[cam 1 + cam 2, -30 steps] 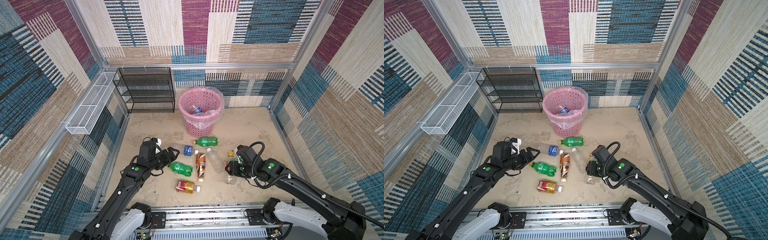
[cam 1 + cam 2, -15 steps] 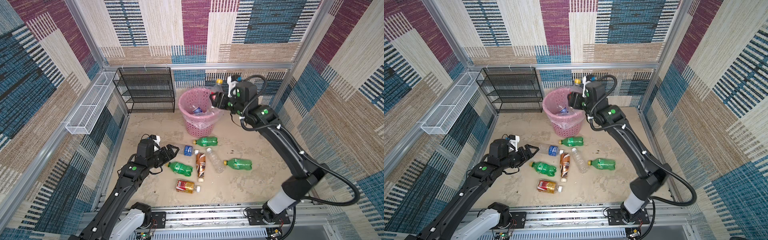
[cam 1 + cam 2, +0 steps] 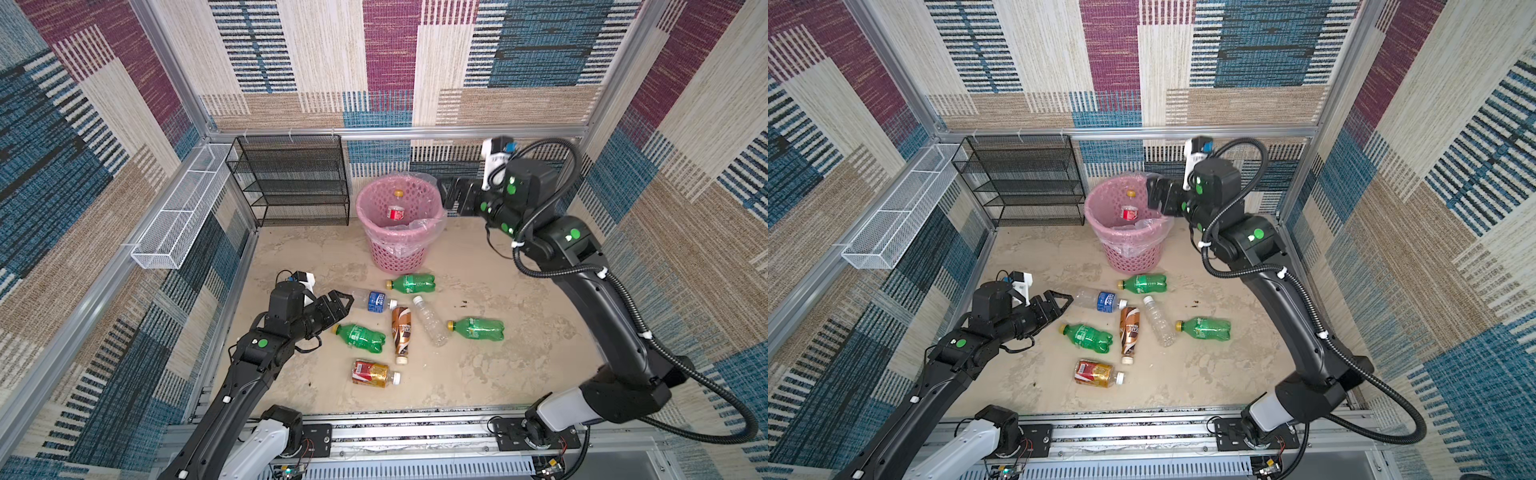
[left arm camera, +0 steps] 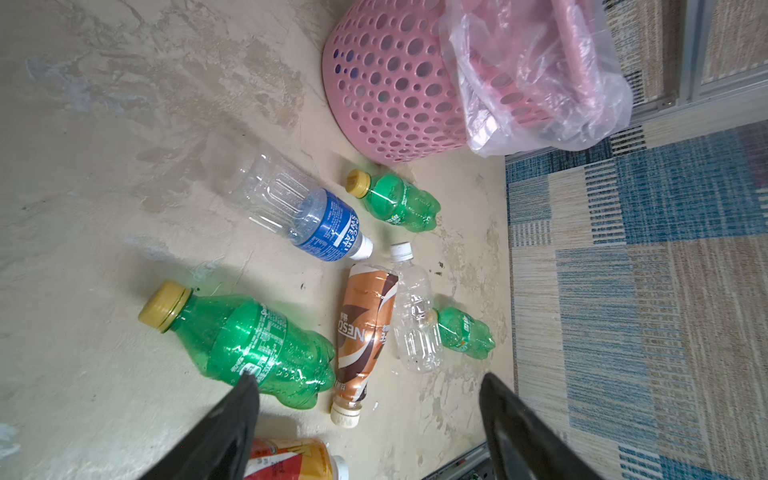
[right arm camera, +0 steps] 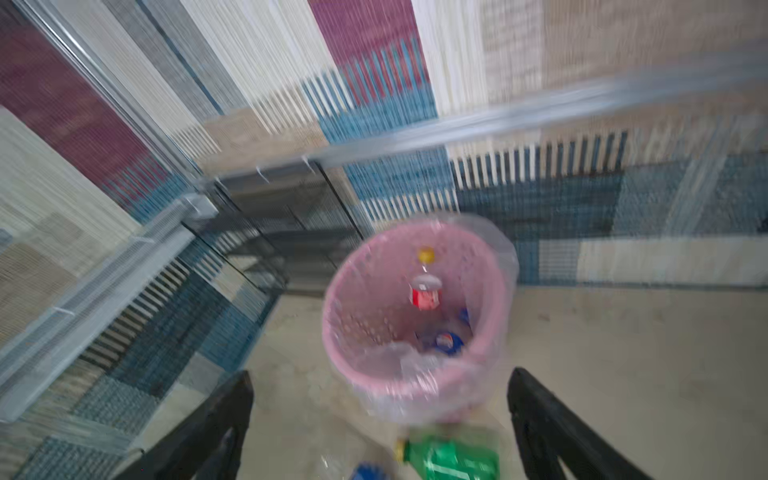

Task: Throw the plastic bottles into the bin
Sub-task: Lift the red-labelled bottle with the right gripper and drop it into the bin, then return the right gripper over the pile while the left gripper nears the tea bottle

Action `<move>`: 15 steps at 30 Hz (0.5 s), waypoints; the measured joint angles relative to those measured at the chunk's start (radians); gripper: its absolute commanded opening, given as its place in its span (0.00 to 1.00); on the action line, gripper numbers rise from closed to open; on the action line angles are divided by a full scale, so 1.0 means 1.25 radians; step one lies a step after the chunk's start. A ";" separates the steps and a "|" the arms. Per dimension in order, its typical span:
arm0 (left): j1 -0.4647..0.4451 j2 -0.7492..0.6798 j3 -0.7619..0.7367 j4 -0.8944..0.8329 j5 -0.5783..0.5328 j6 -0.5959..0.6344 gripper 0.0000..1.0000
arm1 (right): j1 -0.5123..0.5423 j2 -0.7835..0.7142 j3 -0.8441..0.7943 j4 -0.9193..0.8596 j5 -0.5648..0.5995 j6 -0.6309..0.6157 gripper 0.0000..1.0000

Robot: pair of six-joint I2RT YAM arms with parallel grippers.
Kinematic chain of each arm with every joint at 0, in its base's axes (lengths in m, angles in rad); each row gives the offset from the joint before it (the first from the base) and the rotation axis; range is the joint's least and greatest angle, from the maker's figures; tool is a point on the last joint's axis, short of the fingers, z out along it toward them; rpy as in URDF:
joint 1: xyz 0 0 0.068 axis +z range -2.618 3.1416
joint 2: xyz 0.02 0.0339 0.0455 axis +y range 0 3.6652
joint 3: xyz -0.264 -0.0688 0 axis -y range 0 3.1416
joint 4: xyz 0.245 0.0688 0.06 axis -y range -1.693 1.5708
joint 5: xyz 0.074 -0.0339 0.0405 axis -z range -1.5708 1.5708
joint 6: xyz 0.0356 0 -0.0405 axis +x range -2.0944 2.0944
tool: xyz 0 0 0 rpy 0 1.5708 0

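The right tool [image 3: 445,198] hangs released and empty just beside the rim of the bin [image 3: 399,253]; a red-label bottle [image 3: 395,212] sits inside. The left tool [image 3: 341,311] (also spread, holding nothing) hovers low near seven bottles [image 3: 359,337] lying on the counter [image 3: 478,374].

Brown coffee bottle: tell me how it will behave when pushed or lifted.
The brown coffee bottle lies on its side, so a push would probably roll it. Its glossy, wrinkled sleeve looks slippery; thin plastic, so likely light.
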State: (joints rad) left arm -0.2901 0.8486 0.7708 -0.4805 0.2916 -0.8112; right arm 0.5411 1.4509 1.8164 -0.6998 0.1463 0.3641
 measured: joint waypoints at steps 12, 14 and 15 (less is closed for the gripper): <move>0.002 -0.005 -0.028 -0.006 0.005 0.000 0.84 | -0.010 -0.134 -0.432 0.090 -0.023 0.068 0.94; 0.002 -0.016 -0.042 -0.009 0.011 0.000 0.84 | -0.010 -0.143 -0.491 0.109 -0.056 0.084 0.93; 0.002 -0.022 -0.049 -0.010 0.014 0.000 0.84 | -0.010 -0.146 -0.519 0.120 -0.071 0.089 0.93</move>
State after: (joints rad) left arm -0.2882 0.8215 0.7090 -0.4931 0.3092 -0.8116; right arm 0.5289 1.2686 1.1671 -0.5499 0.0578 0.4755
